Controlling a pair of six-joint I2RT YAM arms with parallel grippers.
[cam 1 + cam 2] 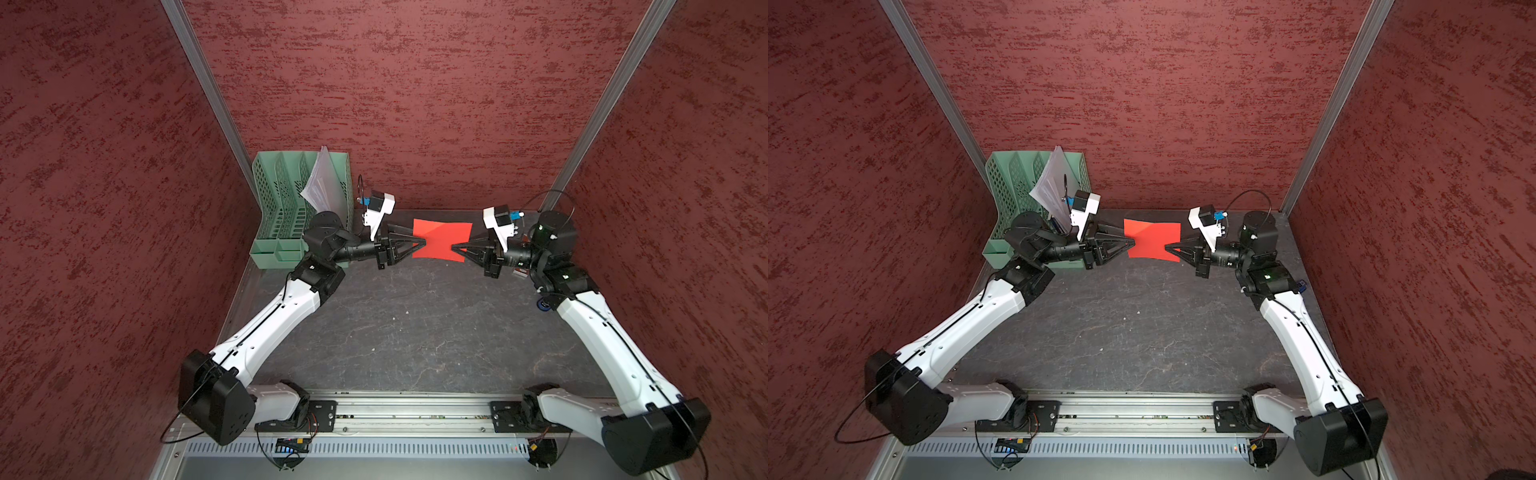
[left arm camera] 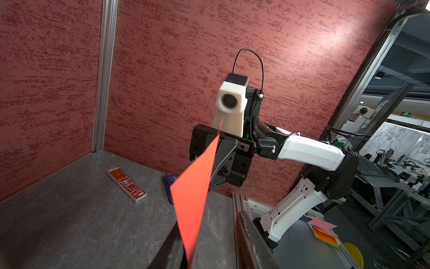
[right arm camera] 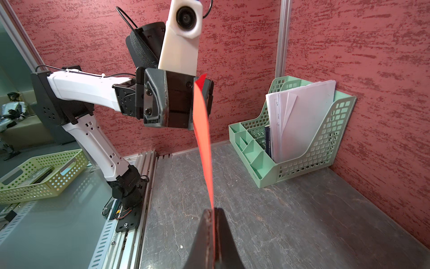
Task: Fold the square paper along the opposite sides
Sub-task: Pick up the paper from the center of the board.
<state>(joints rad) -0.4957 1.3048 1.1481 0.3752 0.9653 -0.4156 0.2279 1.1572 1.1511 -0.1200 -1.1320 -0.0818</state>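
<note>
The right gripper (image 1: 453,248) is clamping the light, floppy square paper (image 1: 441,239) mid-edge. The left gripper (image 1: 424,243), jaws apart, is straddling the opposite edge.

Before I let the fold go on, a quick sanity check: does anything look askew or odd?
The paper hangs bowed above the table. The right gripper pinches one edge, but the left gripper stands with jaws apart around the other, so that side looks loose.
</note>
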